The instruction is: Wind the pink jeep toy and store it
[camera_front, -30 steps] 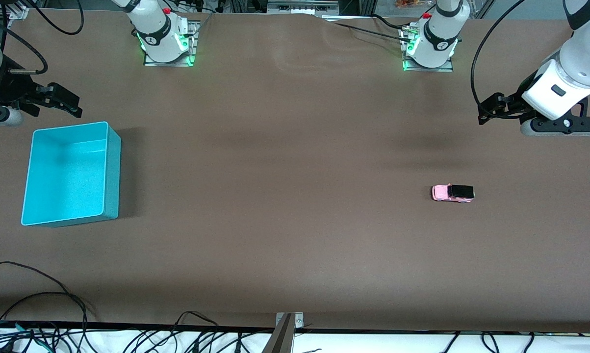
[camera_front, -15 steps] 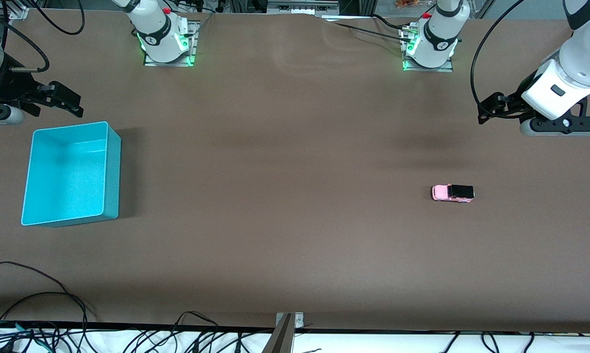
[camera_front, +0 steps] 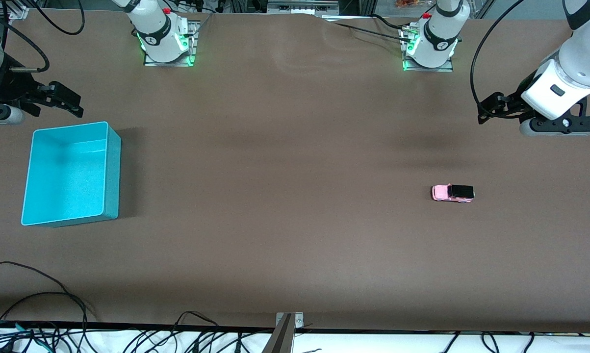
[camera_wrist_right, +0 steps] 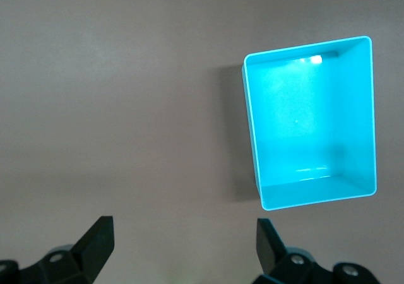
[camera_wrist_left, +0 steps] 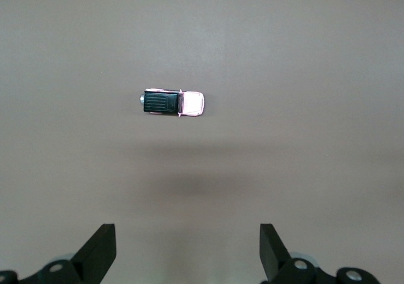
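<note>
The pink jeep toy [camera_front: 452, 192], pale pink with a black rear roof, stands alone on the brown table toward the left arm's end. It also shows in the left wrist view as a small jeep toy [camera_wrist_left: 173, 102] well clear of the fingers. My left gripper [camera_front: 490, 106] hangs open and empty over the table, closer to the robot bases than the jeep. Its wide-apart fingertips [camera_wrist_left: 101, 249] frame bare table around the left gripper [camera_wrist_left: 187, 252]. My right gripper [camera_front: 71, 104] hangs open and empty over the table beside the teal bin [camera_front: 71, 174]; the right gripper [camera_wrist_right: 185, 249] holds nothing.
The teal bin [camera_wrist_right: 303, 120] is empty and stands at the right arm's end of the table. Loose black cables [camera_front: 39, 299] lie along the table edge nearest the front camera. A small metal bracket [camera_front: 289, 321] sits at the middle of that edge.
Both hands have shifted only very slightly. The jeep and the bin have not moved, and both grippers stay open.
</note>
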